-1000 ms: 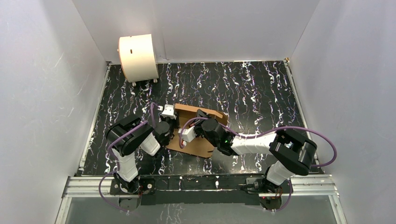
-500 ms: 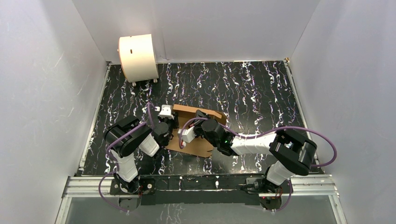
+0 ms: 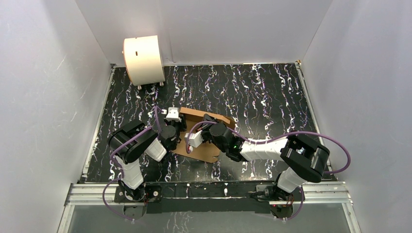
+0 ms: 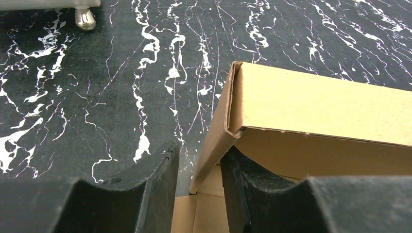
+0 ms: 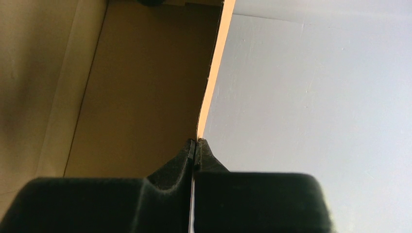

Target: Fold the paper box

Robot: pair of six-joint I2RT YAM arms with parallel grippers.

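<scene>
The paper box (image 3: 206,151), brown corrugated cardboard, lies partly folded mid-table between my two arms. In the left wrist view its top panel (image 4: 316,102) runs to the right. A side wall (image 4: 214,145) stands between my left gripper's (image 4: 200,150) open fingers, leaning on the right finger (image 4: 238,189) and apart from the left one. From above, my left gripper (image 3: 180,127) is at the box's left edge. My right gripper (image 5: 196,143) is shut on the thin edge of a raised cardboard flap (image 5: 136,97). It reaches over the box's middle (image 3: 209,121).
A cream-white drum (image 3: 143,59) on small feet stands at the back left; one foot (image 4: 85,18) shows in the left wrist view. White walls (image 3: 43,97) close in the black marbled table (image 3: 272,97) on three sides.
My left gripper's jaws have spread apart and let go of the side wall. The box's near edge has shifted slightly left. The right gripper keeps its hold.
</scene>
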